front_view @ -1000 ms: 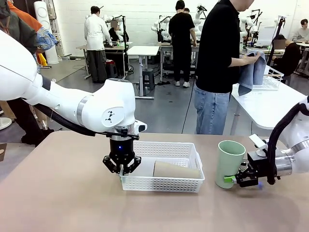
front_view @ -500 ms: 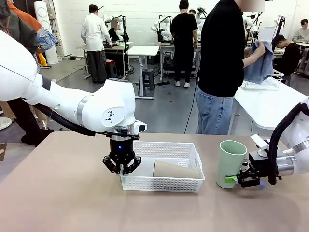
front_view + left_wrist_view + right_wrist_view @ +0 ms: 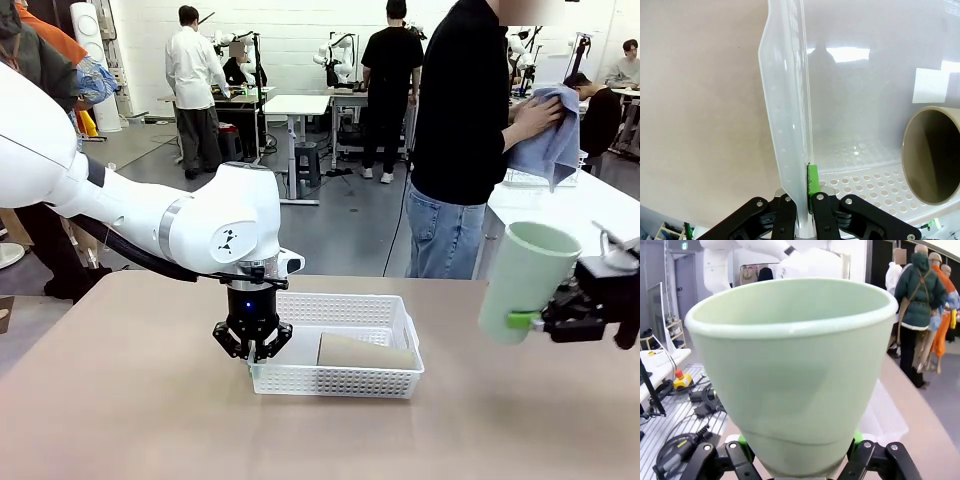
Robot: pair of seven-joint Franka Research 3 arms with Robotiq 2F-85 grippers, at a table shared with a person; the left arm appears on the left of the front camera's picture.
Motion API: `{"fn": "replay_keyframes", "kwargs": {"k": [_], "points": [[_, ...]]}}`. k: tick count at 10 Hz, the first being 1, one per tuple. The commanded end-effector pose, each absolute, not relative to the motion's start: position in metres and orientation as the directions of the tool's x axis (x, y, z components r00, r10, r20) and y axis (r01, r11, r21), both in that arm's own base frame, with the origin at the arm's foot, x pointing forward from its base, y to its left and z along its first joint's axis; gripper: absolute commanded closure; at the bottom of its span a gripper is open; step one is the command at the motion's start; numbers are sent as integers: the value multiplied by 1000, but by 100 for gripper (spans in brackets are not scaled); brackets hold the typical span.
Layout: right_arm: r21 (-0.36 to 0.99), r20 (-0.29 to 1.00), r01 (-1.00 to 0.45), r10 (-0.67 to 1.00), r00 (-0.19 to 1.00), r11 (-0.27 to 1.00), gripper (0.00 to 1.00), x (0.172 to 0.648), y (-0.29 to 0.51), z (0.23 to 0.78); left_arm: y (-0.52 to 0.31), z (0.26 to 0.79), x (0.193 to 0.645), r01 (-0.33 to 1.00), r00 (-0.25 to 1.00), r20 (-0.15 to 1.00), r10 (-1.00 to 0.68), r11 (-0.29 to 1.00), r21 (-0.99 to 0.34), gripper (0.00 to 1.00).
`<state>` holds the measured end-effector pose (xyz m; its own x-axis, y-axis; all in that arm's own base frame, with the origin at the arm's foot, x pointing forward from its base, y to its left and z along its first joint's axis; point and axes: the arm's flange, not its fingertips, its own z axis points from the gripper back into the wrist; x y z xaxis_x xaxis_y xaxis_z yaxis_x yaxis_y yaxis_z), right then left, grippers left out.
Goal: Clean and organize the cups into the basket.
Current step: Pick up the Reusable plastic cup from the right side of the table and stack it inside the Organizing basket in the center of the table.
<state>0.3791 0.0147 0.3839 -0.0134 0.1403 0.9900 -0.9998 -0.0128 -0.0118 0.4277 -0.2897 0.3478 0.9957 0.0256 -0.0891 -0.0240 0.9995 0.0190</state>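
The white basket stands mid-table with a tan cup lying on its side inside. My left gripper points down, shut on the basket's left rim. In the left wrist view the left gripper clamps the basket wall, and the tan cup's open mouth faces the camera at the right. My right gripper is shut on the lower part of a mint green cup, held tilted above the table at the right. The mint cup rises mouth up between the right gripper's jaws.
A person in black stands at the table's far side, turned to a white side table and holding a blue cloth. Bare tabletop lies left of and in front of the basket. Other people and tables are farther back.
My right gripper has lifted the mint cup off the table, up and to the right, tilting it. The person raised the blue cloth. The left arm has not moved.
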Motion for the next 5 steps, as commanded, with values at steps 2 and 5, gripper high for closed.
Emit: {"fn": "replay_keyframes", "kwargs": {"k": [2,5], "points": [[-12,990,-1000,140,-13,-13,100,379,15,384,-289,347,425,-23,996,-88,25,999,23,100],[-12,990,-1000,140,-13,-13,100,379,15,384,-289,347,425,-23,996,-88,25,999,23,100]]}}
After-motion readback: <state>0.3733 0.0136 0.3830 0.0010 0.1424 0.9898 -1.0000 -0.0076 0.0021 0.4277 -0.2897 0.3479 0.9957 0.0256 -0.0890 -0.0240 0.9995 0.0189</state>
